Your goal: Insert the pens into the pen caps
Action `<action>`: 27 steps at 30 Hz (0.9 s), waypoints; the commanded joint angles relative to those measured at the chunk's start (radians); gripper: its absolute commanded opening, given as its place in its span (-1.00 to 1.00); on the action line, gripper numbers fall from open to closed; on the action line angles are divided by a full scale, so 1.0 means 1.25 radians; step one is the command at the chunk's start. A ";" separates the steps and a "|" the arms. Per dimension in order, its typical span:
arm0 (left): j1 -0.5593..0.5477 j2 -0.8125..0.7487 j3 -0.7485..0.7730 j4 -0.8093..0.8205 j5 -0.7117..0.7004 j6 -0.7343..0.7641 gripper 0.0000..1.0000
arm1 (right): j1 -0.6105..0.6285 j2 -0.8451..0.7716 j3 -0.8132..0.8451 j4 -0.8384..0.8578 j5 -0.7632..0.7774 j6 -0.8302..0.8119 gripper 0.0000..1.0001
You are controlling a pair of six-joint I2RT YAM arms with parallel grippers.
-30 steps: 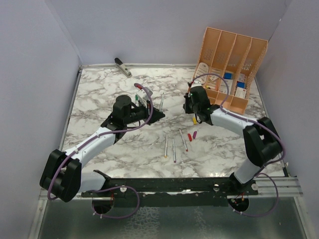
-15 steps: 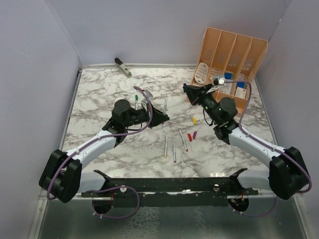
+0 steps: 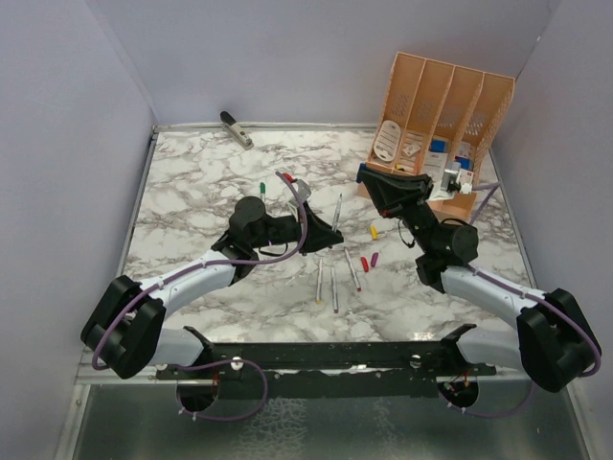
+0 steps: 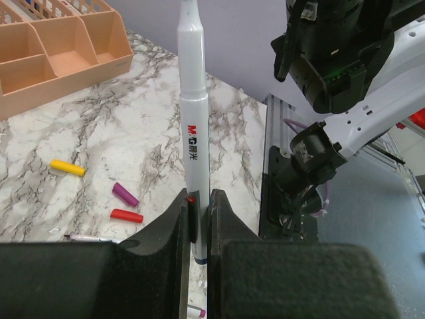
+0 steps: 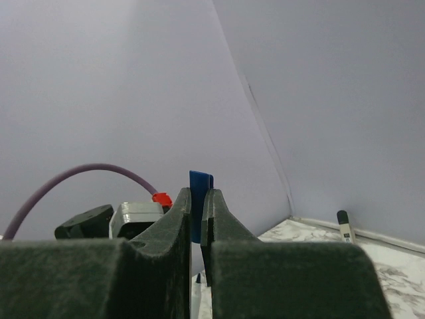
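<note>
From above, the left gripper (image 3: 334, 237) is clamped on a pen (image 3: 338, 206) near the middle of the marble table (image 3: 192, 182). The thin pale barrel sticks out past the fingers toward the back wall. Three loose pens (image 3: 334, 286) lie side by side just in front of that gripper. Right of them are a yellow cap (image 3: 375, 231), a red cap (image 3: 364, 262) and a magenta cap (image 3: 374, 258), all short and stubby. The right gripper (image 3: 367, 177) is raised beside the orange slotted organizer (image 3: 445, 105), its jaws together; what it holds is too small to make out here.

In the left wrist view, the black matte fingers (image 4: 163, 252) pinch the pen low on its barrel, and it stands straight up between them. It is a smooth white-grey tube with small printed lettering and a narrower neck near the top. The three caps lie on the veined marble to the left, and the right arm (image 4: 352, 53) hangs above right.

In the right wrist view, the jaws are nearly closed on a blue cap (image 5: 200, 189). Its flat, square-cut end shows just above the fingertips (image 5: 178, 212), against the plain lilac wall.
</note>
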 commanded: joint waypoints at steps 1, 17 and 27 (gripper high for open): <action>-0.005 0.006 0.036 0.037 0.011 -0.006 -1.00 | -0.003 -0.008 0.014 0.044 -0.062 0.050 -0.98; -0.029 0.026 0.059 0.037 0.044 0.050 -1.00 | 0.000 0.018 0.032 0.021 -0.099 0.092 -0.98; -0.030 0.027 0.056 0.037 0.030 0.067 -1.00 | 0.005 0.005 0.028 -0.024 -0.100 0.064 -0.98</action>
